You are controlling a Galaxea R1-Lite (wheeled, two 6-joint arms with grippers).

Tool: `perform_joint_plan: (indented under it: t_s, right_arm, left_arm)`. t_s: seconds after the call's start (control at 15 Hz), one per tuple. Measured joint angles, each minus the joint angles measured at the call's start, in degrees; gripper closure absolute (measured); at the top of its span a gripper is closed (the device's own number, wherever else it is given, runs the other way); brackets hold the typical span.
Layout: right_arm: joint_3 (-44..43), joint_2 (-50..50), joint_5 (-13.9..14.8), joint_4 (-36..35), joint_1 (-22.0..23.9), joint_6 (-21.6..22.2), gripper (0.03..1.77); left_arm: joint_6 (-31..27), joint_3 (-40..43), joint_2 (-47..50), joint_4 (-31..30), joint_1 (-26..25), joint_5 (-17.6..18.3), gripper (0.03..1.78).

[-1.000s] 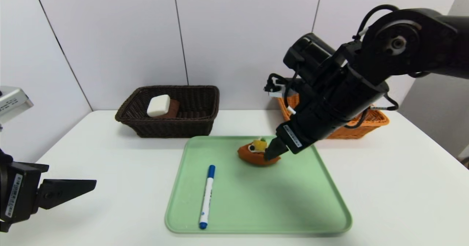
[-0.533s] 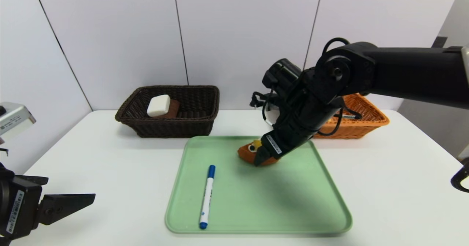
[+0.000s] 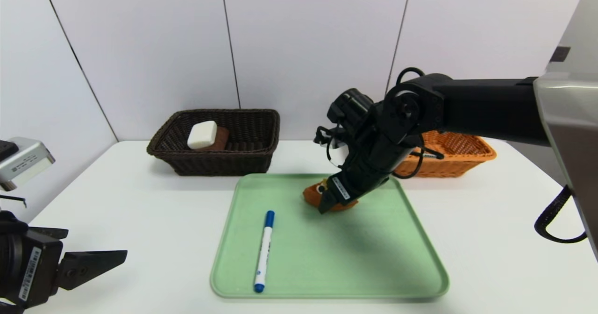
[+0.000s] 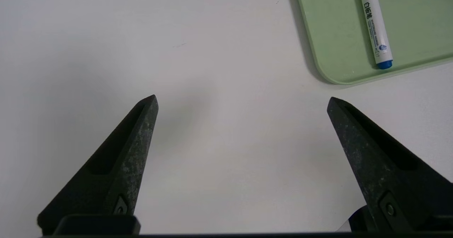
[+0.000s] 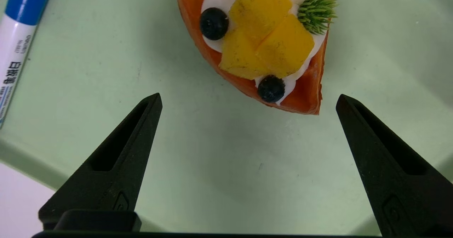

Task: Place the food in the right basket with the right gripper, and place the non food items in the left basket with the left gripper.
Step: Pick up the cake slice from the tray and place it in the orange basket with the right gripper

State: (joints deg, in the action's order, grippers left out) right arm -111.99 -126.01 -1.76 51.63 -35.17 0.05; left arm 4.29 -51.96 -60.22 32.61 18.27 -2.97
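A pale green tray (image 3: 336, 258) lies on the white table (image 3: 140, 183), with the dark brown basket (image 3: 215, 162) behind it toward the robot's left and the orange wicker basket (image 3: 448, 164) behind it toward the right, partly covered by the right arm. The right gripper (image 5: 249, 96) is over the tray, its two fingers spread wide with nothing between their tips, and in the head view it partly covers the tart. The left gripper (image 4: 242, 96) hangs over the table to the left of the tray, its fingers likewise far apart and holding nothing. On the far part of the tray sits the boat-shaped tart (image 3: 313, 196), an orange shell carrying yellow fruit, white cream and dark berries (a tuft of green stands at its edge, like a tiny sprig). The white marker (image 3: 264, 253), blue at both ends, lies lengthwise on the tray's left side. Inside the dark basket, the rolled brown towel (image 3: 221, 139) rests beside and partly under the white rounded bar (image 3: 202, 135), the smaller of the pair.
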Motion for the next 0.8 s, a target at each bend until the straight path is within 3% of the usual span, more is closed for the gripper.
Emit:
perform_joint_plan:
  t_s: [0.47, 0.8]
  right_arm:
    - [0.0, -2.0, 0.1, -3.8, 0.3, 0.1, 0.10]
    - [0.0, -2.9, 1.8, -6.5, 0.3, 0.0, 0.10]
  left_arm:
    - [-0.1, 0.2, -1.2, -0.7, 0.2, 0.0, 0.12]
    - [-0.1, 0.2, -2.6, -2.5, 1.0, 0.0, 0.12]
